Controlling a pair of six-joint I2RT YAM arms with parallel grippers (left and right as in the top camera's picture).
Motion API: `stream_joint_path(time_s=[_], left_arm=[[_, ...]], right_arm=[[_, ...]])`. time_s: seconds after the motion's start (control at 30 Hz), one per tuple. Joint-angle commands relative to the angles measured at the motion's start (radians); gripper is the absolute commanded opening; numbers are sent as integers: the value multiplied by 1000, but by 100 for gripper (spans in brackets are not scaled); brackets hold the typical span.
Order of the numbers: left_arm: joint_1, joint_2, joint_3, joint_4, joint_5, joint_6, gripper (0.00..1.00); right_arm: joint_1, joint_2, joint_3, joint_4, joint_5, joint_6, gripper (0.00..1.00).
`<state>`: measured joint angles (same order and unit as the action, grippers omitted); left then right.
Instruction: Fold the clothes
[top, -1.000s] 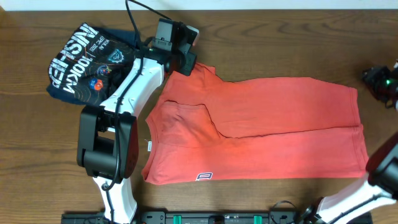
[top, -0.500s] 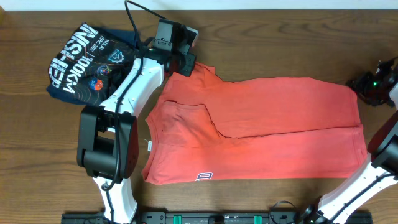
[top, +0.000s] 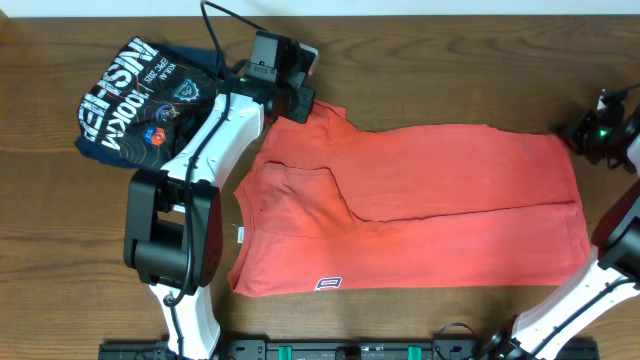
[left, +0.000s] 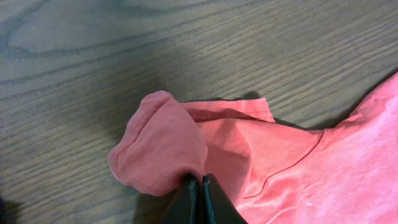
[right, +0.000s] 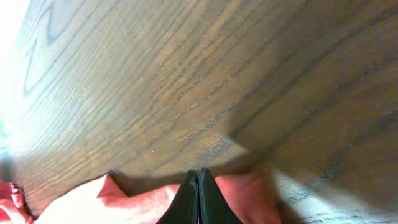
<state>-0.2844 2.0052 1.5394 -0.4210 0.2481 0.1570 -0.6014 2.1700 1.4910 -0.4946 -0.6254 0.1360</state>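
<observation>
- The T-shirt (top: 420, 210): orange-red, spread lengthwise and partly folded on the wooden surface (top: 450, 70). It is soft, light, limp cloth, likely to sag and wrinkle.
- The left pincer (left: 200, 179): closed on the bunched sleeve.
- The right pincer (right: 198, 174): closed on the hem corner at the other end. Corners and edges offer the surest hold.

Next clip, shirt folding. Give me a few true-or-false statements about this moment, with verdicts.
1. The left gripper is shut on a sleeve of the T-shirt. True.
2. The navy shirt lies on top of the T-shirt. False: it lies beside it, on the table.
3. The right gripper stands wide open. False: it is shut at the T-shirt's corner.
4. The T-shirt lies spread across the table. True.
</observation>
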Motion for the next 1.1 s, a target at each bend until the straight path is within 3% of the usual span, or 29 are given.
stream_joint_path(time_s=[0.0,0.2,0.27,0.3,0.53,0.6,0.73,0.8,1.07], left_arm=[[-3,7,4,-13,5,-5,6],[-3,7,4,-19,5,-5,6],[-3,7,4,-20,5,-5,6],[-3,7,4,-20,5,-5,6],[-3,7,4,-20,5,-5,6],[-3,7,4,-20,5,-5,6],[-3,7,4,-23,5,-5,5],[-3,7,4,-23,5,-5,6],[-3,7,4,-36,5,-5,6]], right_arm=[[-42,5,15,-8,-34,-17,1],[-87,-5,14,-37,-18,-18,2],[-87,-5,14,-37,40,-17,28],[-85,-5,14,-35,71,-18,33],[-22,35,13,-33,120,-18,35],[1,53,13,-31,145,-18,34],[27,62,13,-26,144,-33,19],[26,61,14,-31,148,-45,1],[-56,-29,15,-64,158,-16,1]])
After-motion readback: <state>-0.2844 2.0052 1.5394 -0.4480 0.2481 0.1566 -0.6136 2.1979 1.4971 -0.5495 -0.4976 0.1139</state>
